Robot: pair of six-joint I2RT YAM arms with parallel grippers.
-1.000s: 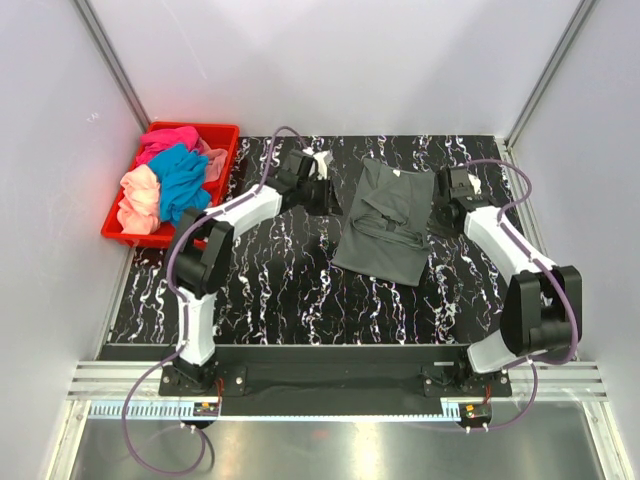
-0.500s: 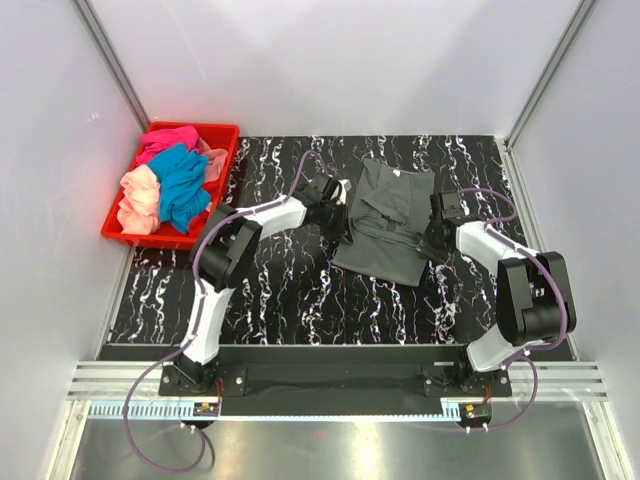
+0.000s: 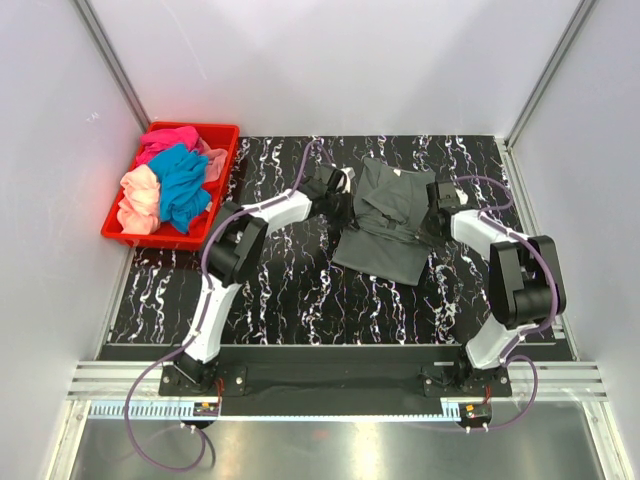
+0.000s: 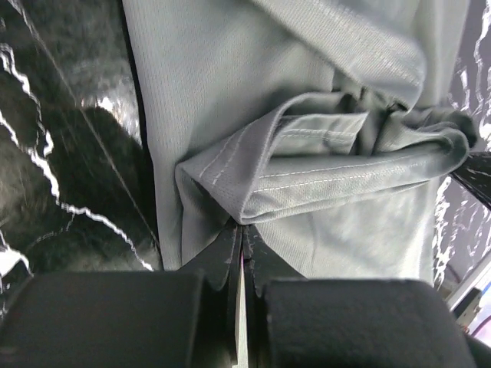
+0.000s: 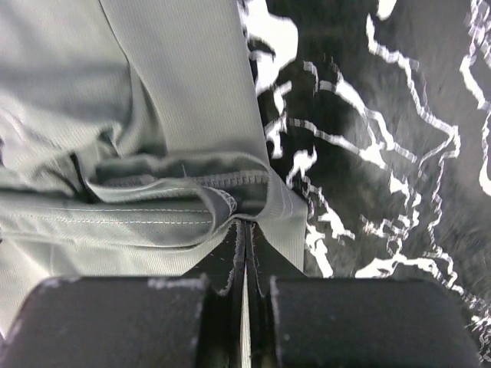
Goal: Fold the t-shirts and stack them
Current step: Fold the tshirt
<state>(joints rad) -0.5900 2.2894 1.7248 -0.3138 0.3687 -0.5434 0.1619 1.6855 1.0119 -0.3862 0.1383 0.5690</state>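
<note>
Grey t-shirt [image 3: 385, 225]: on worktop [image 3: 280, 290], bunched mid-body. Left pincer [image 4: 239, 230], right pincer [image 5: 244, 227]: each clamped on an edge fold. Risk: shallow pinch slips; uneven pulls skew the fold.

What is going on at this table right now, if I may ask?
Two robot arms are handling a dark grey t-shirt lying on the black marbled table. The left gripper has its fingers shut on a fold at the shirt's left edge, and the right gripper is shut on a fold at its right edge. The remaining shirts, pink, teal and peach, sit heaped in the red crate.
</note>
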